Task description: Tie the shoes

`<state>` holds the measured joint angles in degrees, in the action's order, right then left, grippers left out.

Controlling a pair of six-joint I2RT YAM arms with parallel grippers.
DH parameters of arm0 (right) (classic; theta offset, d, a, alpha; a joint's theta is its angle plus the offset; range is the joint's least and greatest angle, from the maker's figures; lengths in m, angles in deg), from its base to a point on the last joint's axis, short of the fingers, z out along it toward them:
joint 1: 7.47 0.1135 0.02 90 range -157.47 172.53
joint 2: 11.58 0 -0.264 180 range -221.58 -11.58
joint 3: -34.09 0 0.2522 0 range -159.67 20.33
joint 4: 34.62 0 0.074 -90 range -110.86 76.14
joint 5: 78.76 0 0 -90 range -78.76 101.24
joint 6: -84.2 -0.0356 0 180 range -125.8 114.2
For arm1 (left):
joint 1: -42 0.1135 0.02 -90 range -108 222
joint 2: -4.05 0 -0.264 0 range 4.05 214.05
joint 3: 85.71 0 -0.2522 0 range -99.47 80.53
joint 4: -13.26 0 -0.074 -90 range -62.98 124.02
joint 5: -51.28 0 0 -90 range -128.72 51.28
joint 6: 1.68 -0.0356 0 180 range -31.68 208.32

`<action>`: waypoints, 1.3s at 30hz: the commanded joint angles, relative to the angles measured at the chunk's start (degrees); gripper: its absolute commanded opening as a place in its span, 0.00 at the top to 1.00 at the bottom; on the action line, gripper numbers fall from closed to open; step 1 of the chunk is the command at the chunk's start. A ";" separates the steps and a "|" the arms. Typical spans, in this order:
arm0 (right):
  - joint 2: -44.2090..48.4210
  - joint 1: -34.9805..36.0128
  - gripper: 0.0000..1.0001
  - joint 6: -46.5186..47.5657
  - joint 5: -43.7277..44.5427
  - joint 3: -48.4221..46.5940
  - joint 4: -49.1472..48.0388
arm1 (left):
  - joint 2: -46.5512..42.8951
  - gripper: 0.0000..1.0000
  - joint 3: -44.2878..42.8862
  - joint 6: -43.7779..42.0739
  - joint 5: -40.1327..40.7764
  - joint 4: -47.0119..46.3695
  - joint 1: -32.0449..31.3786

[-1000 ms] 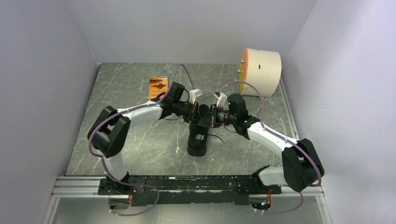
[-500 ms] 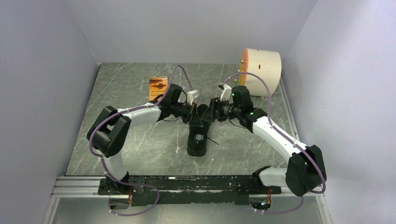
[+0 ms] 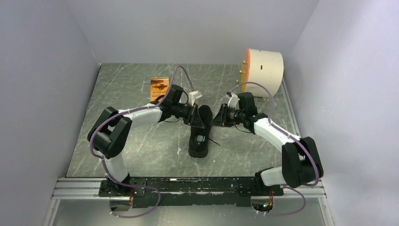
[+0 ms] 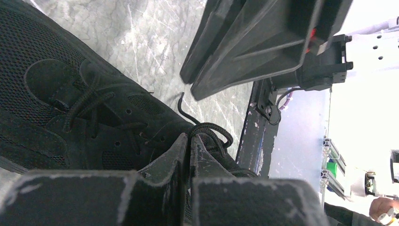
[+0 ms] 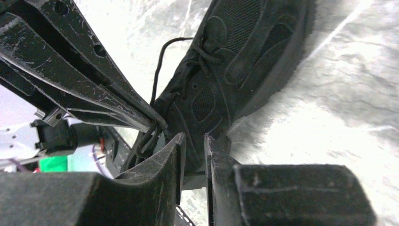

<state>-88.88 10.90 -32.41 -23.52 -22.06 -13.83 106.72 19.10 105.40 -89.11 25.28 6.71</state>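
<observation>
Holding a lace loop (image 4: 214, 128) pinched between the closed-up fingers of the left claw (image 4: 189, 141), we hover over the tongue of the black shoe (image 3: 198, 141), which lies mid-desk (image 3: 141, 141) between both arms, heel toward the bases. The right claw (image 5: 194, 139) stands narrowly parted beside that loop, nothing between its fingers. We judge that the thin lace could slip from the pinch, or the right claw could catch knit upper instead of strand and drag the shoe. Against a second ago, the right claw has backed off rightward and its elbow has folded in; the left arm and shoe are unchanged.
</observation>
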 commanded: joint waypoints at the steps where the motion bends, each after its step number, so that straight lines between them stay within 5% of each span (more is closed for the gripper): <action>1: -2.87 -0.25 0.73 -1.55 -10.48 2.00 -9.51 | 0.68 0.93 -1.07 -1.61 -1.88 1.48 0.44; 6: -3.54 -0.31 0.67 -3.83 -12.93 3.99 -13.60 | 0.43 0.93 -0.88 -1.43 -1.82 1.38 0.40; 17: -5.01 0.20 0.72 -9.23 -14.89 5.67 -19.87 | -0.14 0.93 -0.53 -0.81 -2.13 0.66 0.40; 25: -3.14 0.22 0.62 -10.38 -13.35 5.56 -19.50 | -0.26 0.93 -0.35 -1.40 -2.06 1.36 0.40; 33: -4.37 0.54 0.71 -11.74 -14.45 5.98 -21.28 | -0.02 0.93 -0.53 -0.07 -2.64 0.16 0.40; 39: -5.91 2.08 0.68 -13.44 -13.65 5.95 -23.93 | -0.13 0.93 -0.56 -0.06 -3.03 0.33 0.40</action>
<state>-93.55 11.88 -44.46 -37.25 -16.53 -34.38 106.72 19.10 105.67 -89.79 25.26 6.91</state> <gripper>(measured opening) 0.312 0.076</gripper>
